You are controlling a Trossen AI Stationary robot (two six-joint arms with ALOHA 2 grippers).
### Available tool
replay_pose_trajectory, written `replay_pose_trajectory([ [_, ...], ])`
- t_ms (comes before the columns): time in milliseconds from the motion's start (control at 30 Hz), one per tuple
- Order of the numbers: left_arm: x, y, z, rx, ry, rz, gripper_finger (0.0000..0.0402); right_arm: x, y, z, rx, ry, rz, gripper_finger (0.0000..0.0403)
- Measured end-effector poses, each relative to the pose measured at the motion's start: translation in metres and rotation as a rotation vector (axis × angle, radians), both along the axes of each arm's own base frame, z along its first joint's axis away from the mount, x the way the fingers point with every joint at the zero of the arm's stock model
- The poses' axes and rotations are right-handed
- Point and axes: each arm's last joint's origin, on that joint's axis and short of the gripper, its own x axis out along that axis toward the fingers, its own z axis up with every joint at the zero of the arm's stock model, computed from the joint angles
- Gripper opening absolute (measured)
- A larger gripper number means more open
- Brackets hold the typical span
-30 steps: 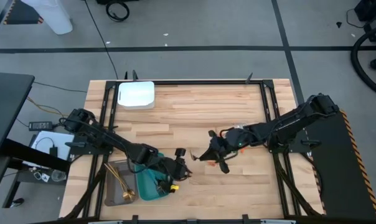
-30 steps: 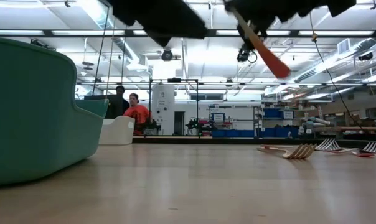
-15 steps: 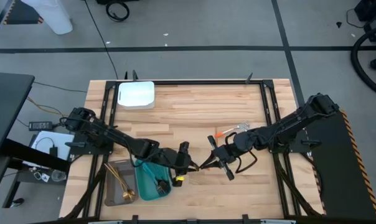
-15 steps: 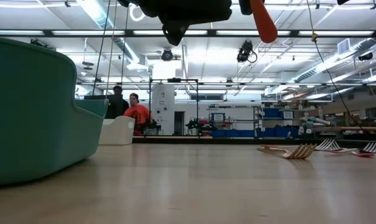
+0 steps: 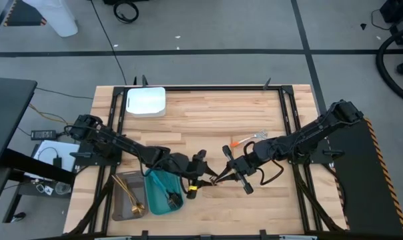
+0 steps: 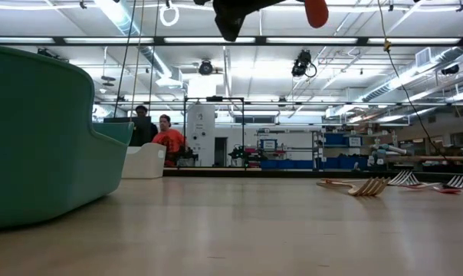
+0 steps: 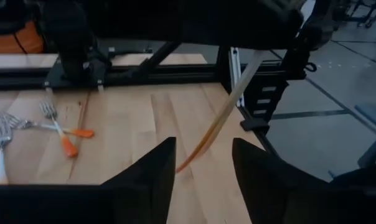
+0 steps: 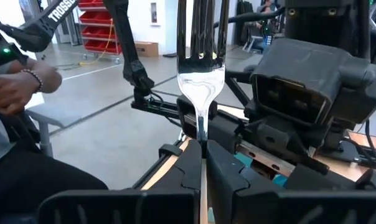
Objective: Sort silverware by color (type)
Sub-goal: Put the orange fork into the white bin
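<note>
"trossen" lettering (image 8: pixel 58 10) behind gripped fork (image 8: pixel 200 59)

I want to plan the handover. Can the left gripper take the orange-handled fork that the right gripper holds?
Probably yes. The left gripper is open and faces the fork, whose handle end points between its fingers. The right gripper holds the fork shut near the tines, leaving the handle free.

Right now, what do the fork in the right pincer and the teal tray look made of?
Fork: head looks like polished metal, mirror-bright with sharp reflections; its orange handle looks matte, probably plastic or coated. Teal tray: likely moulded plastic, with a smooth satin wall, rounded rim and even colour.
</note>
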Motion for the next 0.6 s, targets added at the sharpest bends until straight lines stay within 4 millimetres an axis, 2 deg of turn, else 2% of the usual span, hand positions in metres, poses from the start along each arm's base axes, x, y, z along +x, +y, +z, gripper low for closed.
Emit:
replay_pose_trajectory([
  [167,0.002,-0.001,0.008,-0.017,-0.08,-0.013,0.0165,0.0,0.0,0.002,-0.009,-0.023,0.001,0.0017],
  [600,0.004,0.002,0.024,-0.067,-0.239,-0.181,0.0142,-0.001,0.002,0.01,0.007,-0.12,0.076,0.0017],
])
